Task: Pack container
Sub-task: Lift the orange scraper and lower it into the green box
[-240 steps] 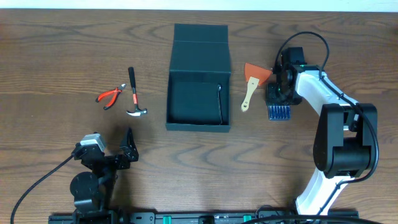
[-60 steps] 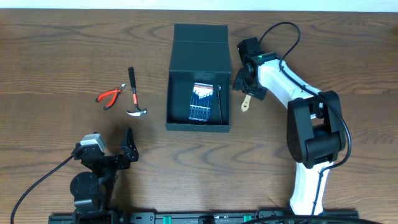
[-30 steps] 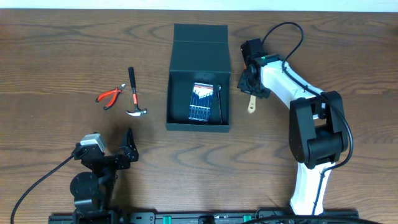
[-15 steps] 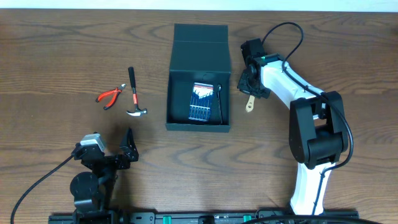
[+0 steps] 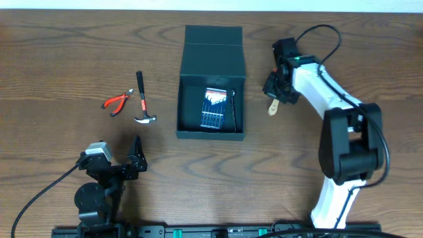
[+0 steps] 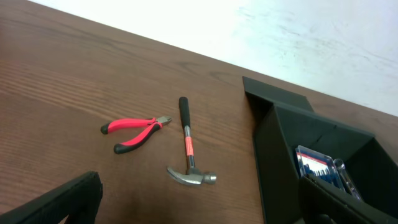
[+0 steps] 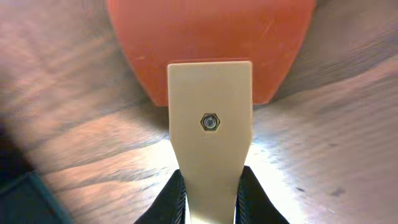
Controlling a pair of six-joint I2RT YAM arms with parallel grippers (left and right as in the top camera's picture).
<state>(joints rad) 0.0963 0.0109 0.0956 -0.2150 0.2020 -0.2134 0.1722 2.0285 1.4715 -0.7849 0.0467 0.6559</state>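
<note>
Container (image 5: 211, 56) sits at the middle of the desk (image 5: 59, 53), its flap lid folded back toward the far edge and the square body open to the overhead camera. Inside lie a blue case of bits (image 5: 211, 109) and, along the right wall, a thin metal wrench (image 5: 233, 109).

Just right of the box, the right tool (image 5: 276, 92) is clenched on a scraper (image 7: 210, 118). Overhead shows only the pale handle end sticking out below the arm. The right wrist view gives the detail: both fingers (image 7: 176, 199) press the sides of the cream handle, a small nut sits at its centre, and the orange blade fans out beyond it. Neither view tells whether the scraper touches the desk.

Left of the box lie a hammer (image 5: 141, 99) and red-handled pliers (image 5: 117, 102), close together. The left tool (image 5: 135, 160) hovers just in front of the hammer. Its wrist view shows the fingers spread wide with nothing between them.
</note>
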